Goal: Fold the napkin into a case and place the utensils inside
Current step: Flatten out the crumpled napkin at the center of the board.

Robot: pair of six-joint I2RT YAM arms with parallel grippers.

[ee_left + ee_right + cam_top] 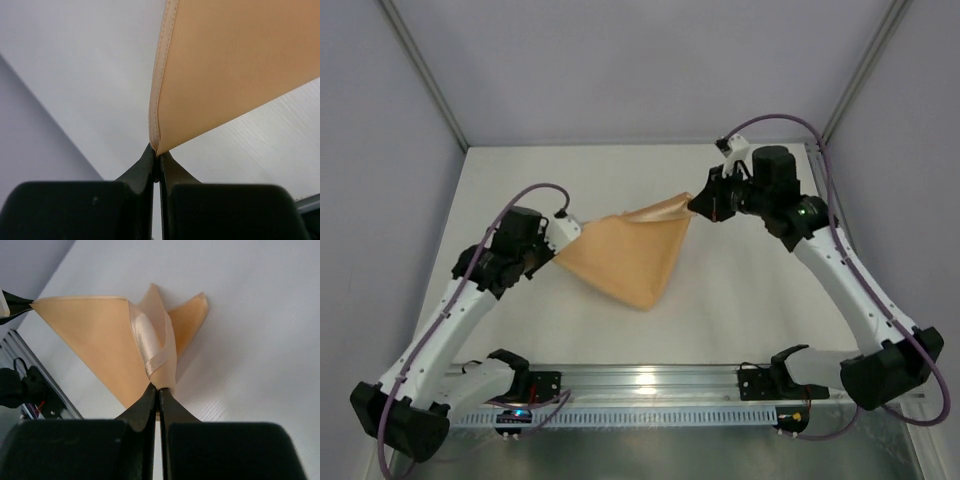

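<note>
The peach-orange napkin [632, 255] hangs stretched between my two grippers over the middle of the table, its lower corner sagging toward the near side. My left gripper [563, 232] is shut on the napkin's left corner; in the left wrist view the hemmed napkin [235, 65] rises from the closed left gripper [157, 152]. My right gripper [697, 204] is shut on the right corner, and in the right wrist view the bunched napkin [107, 337] fans out from the closed right gripper [159, 388]. The utensils are out of view.
The white table [750, 290] is bounded by grey walls at the back and sides. A metal rail [650, 385] with the arm bases runs along the near edge.
</note>
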